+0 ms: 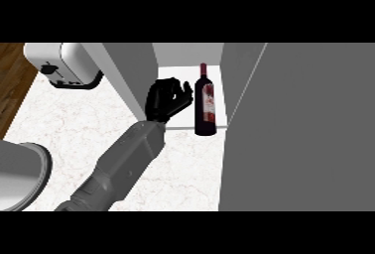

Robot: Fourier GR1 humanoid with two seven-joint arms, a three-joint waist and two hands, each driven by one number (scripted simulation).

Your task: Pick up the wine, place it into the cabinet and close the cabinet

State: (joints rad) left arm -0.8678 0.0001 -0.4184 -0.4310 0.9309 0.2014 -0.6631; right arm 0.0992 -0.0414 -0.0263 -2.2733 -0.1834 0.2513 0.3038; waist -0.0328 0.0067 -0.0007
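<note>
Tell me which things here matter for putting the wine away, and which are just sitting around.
For the job:
- dark glass wine bottle with red label, lying on its side in the cabinet opening
- grey cabinet with its open door
- black hand beside the bottle, fingers relaxed

Just around:
- white toaster on the marble counter
- grey rounded object at the left edge

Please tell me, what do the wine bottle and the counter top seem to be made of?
The wine bottle looks like dark, glossy glass with a red paper label; the sign is its smooth deep sheen. The counter top looks like pale polished marble or stone, judging by its faint pinkish veins, though it could be laminate.
</note>
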